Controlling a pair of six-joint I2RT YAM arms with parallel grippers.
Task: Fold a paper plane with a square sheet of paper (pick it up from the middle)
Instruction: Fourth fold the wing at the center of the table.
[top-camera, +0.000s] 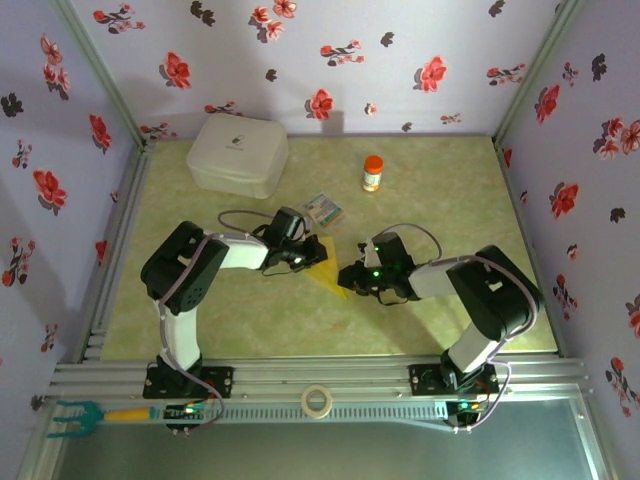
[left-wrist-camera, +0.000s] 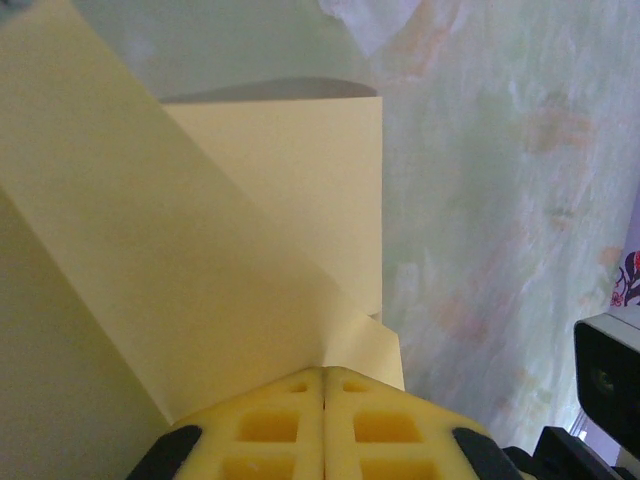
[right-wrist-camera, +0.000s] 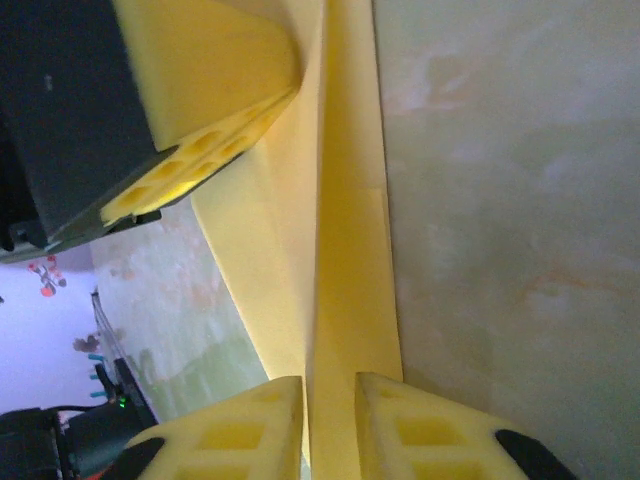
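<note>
left pincer (left-wrist-camera: 323, 385) clamped tight; right pincer (right-wrist-camera: 330, 390) slightly ajar; arms angled inward.

Pinching the folded yellow sheet of paper (left-wrist-camera: 200, 250) at its creased corner, left gripper (left-wrist-camera: 323, 376) pressed fully together, above pale green table (left-wrist-camera: 500, 200).

From above, the left gripper (top-camera: 298, 256) and right gripper (top-camera: 358, 277) cover most of the yellow paper (top-camera: 327, 272), leaving us a wedge. Toward 12 o'clock, we cannot read the print on the packet (top-camera: 323, 208) or the bottle (top-camera: 372, 173) label. In the left wrist view the paper runs off at 9 o'clock.
</note>
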